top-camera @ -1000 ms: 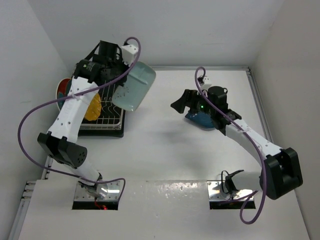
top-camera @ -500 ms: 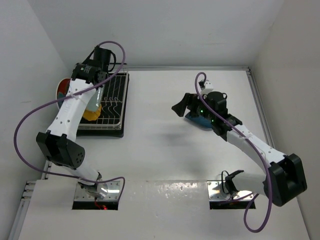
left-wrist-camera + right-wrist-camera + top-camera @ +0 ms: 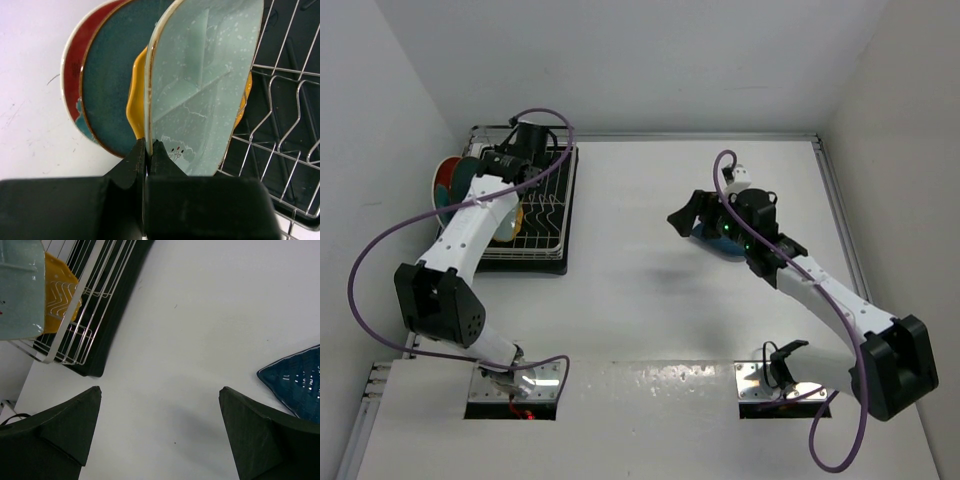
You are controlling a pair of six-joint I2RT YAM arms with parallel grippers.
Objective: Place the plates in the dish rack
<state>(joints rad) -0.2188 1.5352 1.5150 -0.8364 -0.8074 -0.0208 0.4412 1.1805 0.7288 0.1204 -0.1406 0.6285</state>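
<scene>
Counting four plates in the dish rack, one outside

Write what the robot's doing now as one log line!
left end effector: shut on pale blue plate, at dish rack | right end effector: open, empty | dark blue plate: on table

White table: dish rack, leaf plate

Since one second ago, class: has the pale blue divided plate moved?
Yes. The pale blue plate went leftward from over the right edge of the dish rack to its left side, beside the yellow plate.
</scene>
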